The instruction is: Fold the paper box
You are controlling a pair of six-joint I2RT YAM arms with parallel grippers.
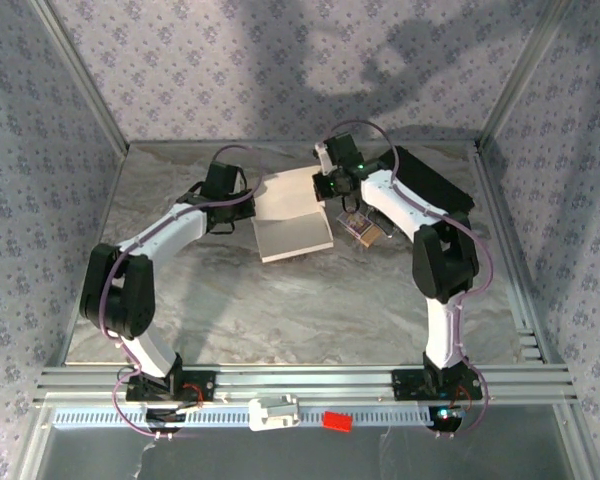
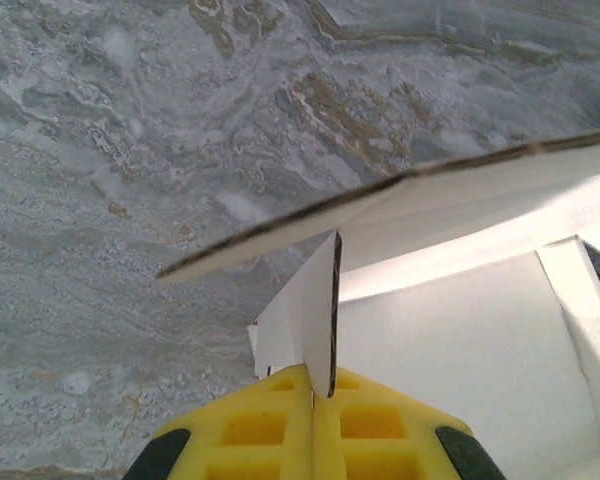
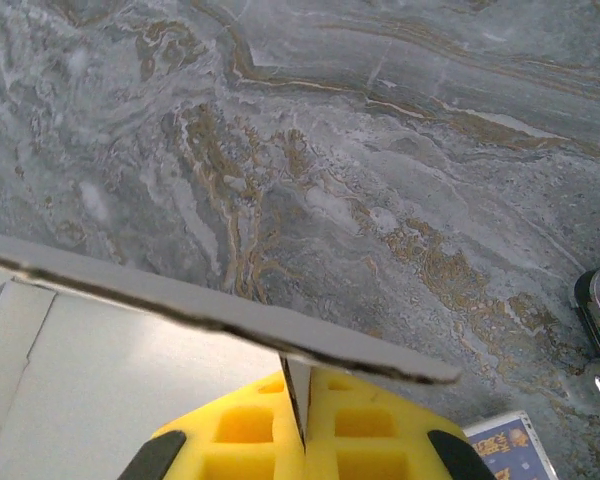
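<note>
The white paper box (image 1: 292,222) lies partly folded at the middle back of the marble table, with one panel raised. My left gripper (image 1: 252,206) is at its left edge. In the left wrist view the yellow fingers (image 2: 270,425) are shut on a thin upright flap (image 2: 305,315) of the box, with the box floor (image 2: 460,340) to the right. My right gripper (image 1: 327,186) is at the box's far right corner. Its fingers (image 3: 380,420) are shut on another flap (image 3: 296,385), under a raised panel edge (image 3: 230,315).
A black rectangular case (image 1: 435,180) lies at the back right, behind the right arm. A small tan and purple packet (image 1: 363,229) sits just right of the box; its corner shows in the right wrist view (image 3: 510,445). Metal frame rails bound the table.
</note>
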